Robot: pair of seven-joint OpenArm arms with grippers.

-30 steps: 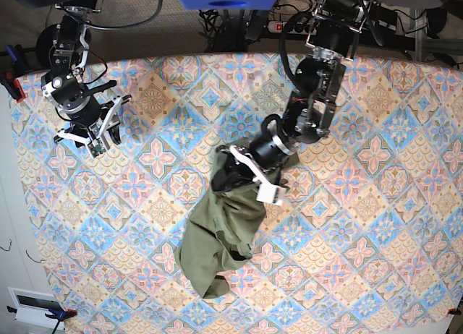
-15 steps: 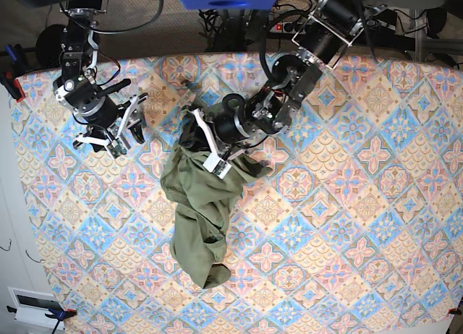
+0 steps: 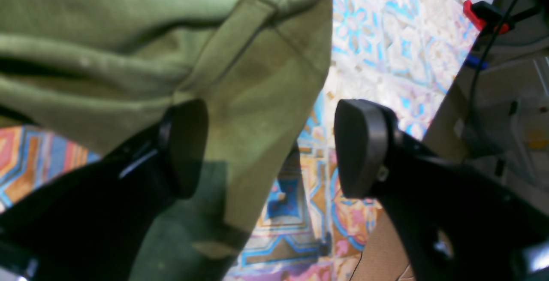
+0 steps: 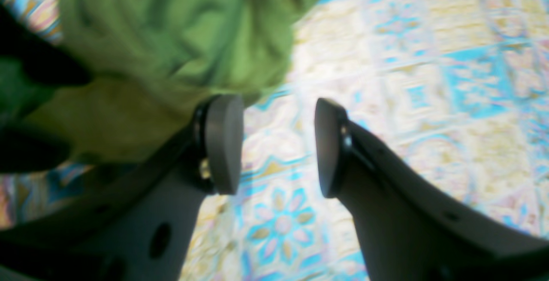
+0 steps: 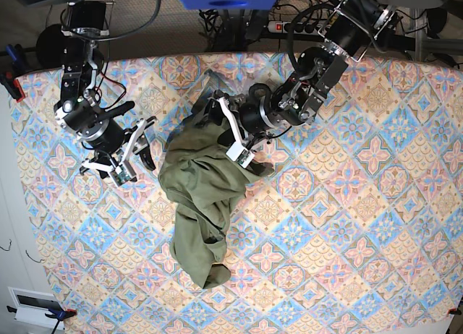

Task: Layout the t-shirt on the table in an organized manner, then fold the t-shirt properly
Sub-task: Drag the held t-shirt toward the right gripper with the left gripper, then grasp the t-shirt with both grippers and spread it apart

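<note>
Both spread-jawed: left gripper [image 5: 230,128] over crumpled t-shirt [image 5: 199,204], right gripper [image 5: 134,157] just beside it.

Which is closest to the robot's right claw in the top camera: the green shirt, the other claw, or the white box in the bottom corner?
From the right claw:
1. Shirt, just beside it.
2. Other claw, above the shirt's upper end.
3. White box, far off in the bottom corner.
</note>
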